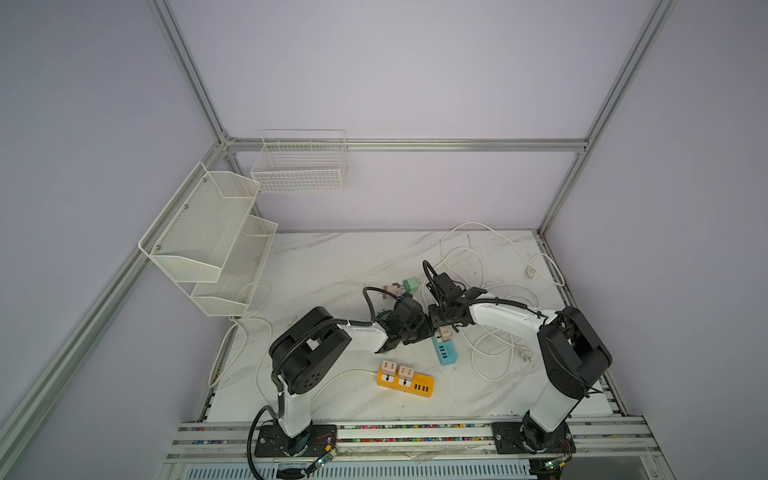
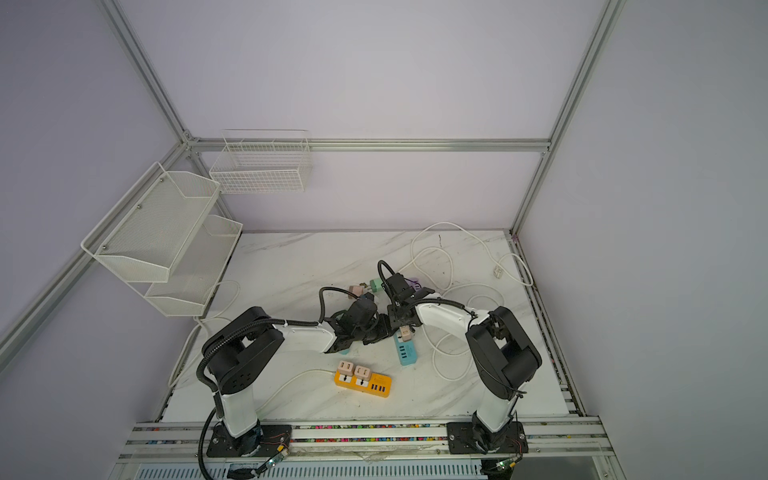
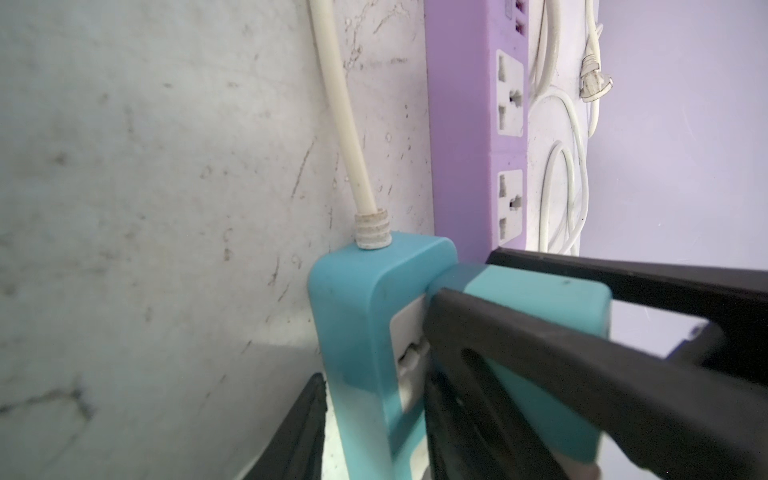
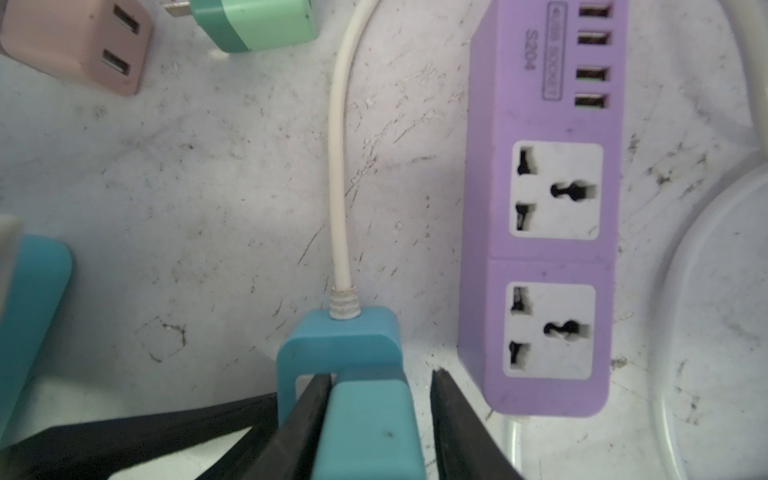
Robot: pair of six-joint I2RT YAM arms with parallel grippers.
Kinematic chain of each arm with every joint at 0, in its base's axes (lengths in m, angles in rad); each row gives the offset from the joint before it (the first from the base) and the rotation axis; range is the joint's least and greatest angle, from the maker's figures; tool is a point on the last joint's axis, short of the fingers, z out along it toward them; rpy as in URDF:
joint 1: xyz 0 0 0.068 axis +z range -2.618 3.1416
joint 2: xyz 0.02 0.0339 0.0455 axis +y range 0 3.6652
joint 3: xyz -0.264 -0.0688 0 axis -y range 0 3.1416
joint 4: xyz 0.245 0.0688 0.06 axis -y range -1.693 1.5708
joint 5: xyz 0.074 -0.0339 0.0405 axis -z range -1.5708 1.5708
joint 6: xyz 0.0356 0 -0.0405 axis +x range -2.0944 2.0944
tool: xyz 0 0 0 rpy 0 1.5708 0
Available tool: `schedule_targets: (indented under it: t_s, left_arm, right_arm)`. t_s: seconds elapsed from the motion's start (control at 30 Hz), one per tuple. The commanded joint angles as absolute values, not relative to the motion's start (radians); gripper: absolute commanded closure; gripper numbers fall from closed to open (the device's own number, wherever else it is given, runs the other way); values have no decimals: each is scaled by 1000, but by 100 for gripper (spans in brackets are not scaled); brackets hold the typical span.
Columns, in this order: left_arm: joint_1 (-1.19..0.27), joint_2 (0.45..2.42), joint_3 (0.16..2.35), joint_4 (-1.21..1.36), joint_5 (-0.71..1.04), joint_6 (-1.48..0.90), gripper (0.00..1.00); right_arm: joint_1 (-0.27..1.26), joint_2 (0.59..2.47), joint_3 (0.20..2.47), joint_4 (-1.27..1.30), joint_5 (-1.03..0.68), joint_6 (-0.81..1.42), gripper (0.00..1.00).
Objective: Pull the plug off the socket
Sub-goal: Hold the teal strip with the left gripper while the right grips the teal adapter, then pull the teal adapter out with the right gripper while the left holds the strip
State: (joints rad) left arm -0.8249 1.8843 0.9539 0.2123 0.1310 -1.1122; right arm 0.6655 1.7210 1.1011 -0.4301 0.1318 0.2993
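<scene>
My right claw (image 4: 382, 376) straddles the teal plug (image 4: 370, 428), released: one finger (image 4: 307, 415) rests on it, its mate just clear. The plug is seated in the blue power strip (image 4: 338, 345) under the claw. My left claw (image 1: 424, 332) flanks that strip; clamped or not, I can't tell. Beyond the right claw runs the white cord (image 4: 338, 187), beside it the purple strip (image 4: 540, 208), farther off a pink adapter (image 4: 75, 41) and a green adapter (image 4: 257, 25) on the desk (image 4: 208, 187).
</scene>
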Motion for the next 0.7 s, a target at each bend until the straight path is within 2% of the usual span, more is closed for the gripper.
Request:
schedule_targets:
  t_s: [0.0,0.13,0.5,0.67]
  left_arm:
    - [-822,1892,993,157,103,-1111,63]
    - [-822,1889,958,151,101,-1116,64]
    - [-846,1895,882,159,80,-1143,66]
    - [-849,1886,854,159,60,-1155,68]
  right_arm:
    - [663,1741,1091,-449,118,278,59]
    - [663,1739,1094,-451,113,271,62]
    - [669,1734,1125,-449,124,257,80]
    - [658,1689,1105,-417,86,241,81]
